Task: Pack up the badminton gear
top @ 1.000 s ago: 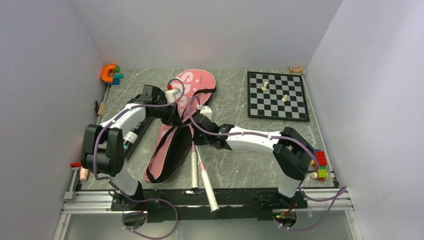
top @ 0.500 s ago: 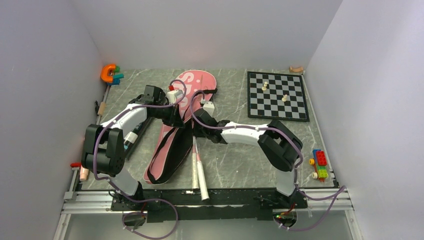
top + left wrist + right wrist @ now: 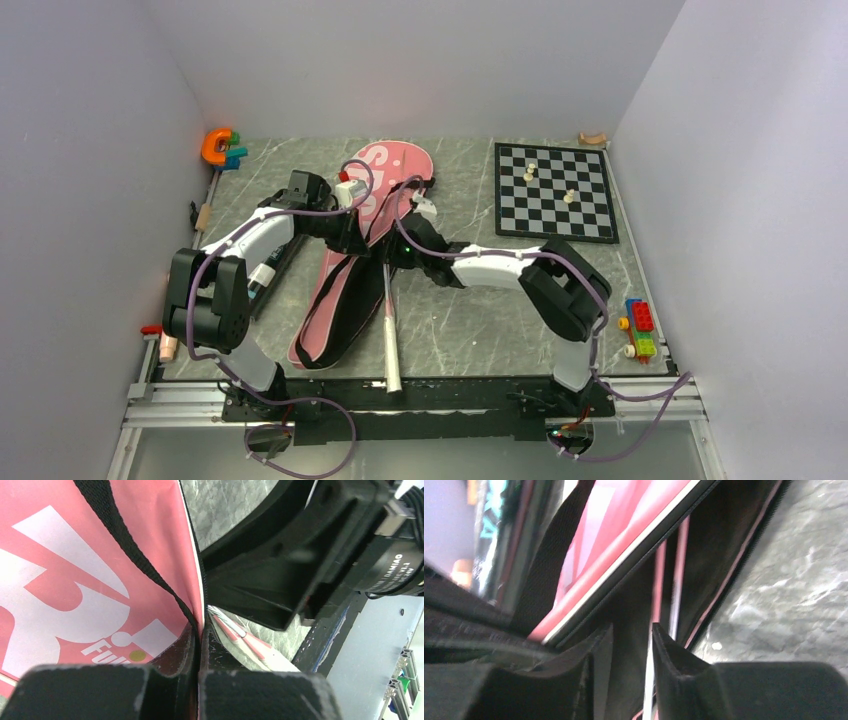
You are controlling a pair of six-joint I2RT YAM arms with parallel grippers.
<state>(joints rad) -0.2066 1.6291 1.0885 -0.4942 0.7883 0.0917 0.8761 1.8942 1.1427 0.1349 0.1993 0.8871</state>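
A grey marbled table (image 3: 470, 330) stands boxed in by plain pale lilac walls (image 3: 400, 60) on its left, back and right sides, under soft even light, with a silver metal rail (image 3: 175, 402) running along its near edge.

We find the rackets (image 3: 392, 345) partly in the racket bag (image 3: 322, 315) at centre — chessboard (image 3: 555, 195) at two o'clock, toy (image 3: 222, 147) at ten.

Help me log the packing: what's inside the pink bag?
Two racket shafts run into the pink bag through its open side; the handles stick out. The heads, and anything else inside, are covered by the bag.
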